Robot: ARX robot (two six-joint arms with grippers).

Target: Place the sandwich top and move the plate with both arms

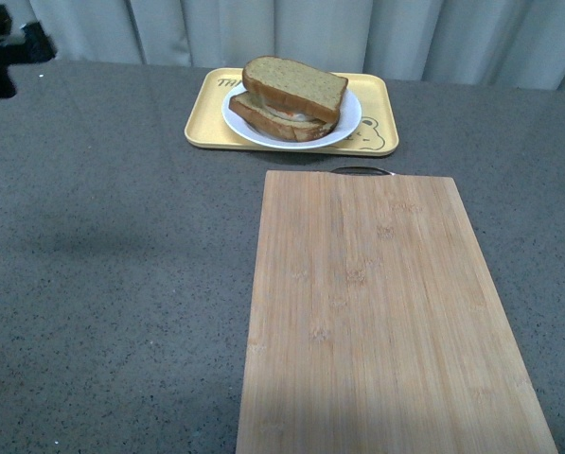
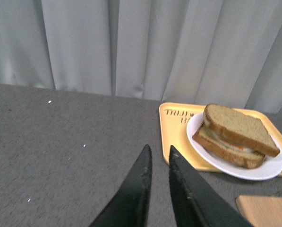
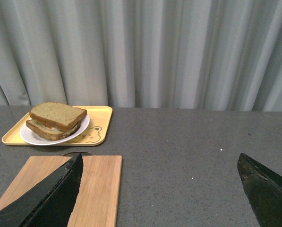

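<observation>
The sandwich top (image 1: 296, 82), a plain tan-brown bread slice, lies tilted on the lower slice on the white plate (image 1: 346, 126). The plate sits on the yellow tray (image 1: 207, 118) at the back of the table. The sandwich top also shows in the left wrist view (image 2: 237, 127) and the right wrist view (image 3: 58, 115). My left gripper (image 2: 158, 151) is shut and empty, high in the air at the far left, well away from the tray. My right gripper (image 3: 159, 158) is wide open and empty, off to the side of the cutting board. Only my left arm shows in the front view.
A bamboo cutting board (image 1: 377, 312) lies lengthwise in front of the tray, with a metal handle loop (image 1: 361, 171) at its far end. Grey curtains (image 3: 178, 52) hang behind the table. My left gripper shows in the air at the back left corner.
</observation>
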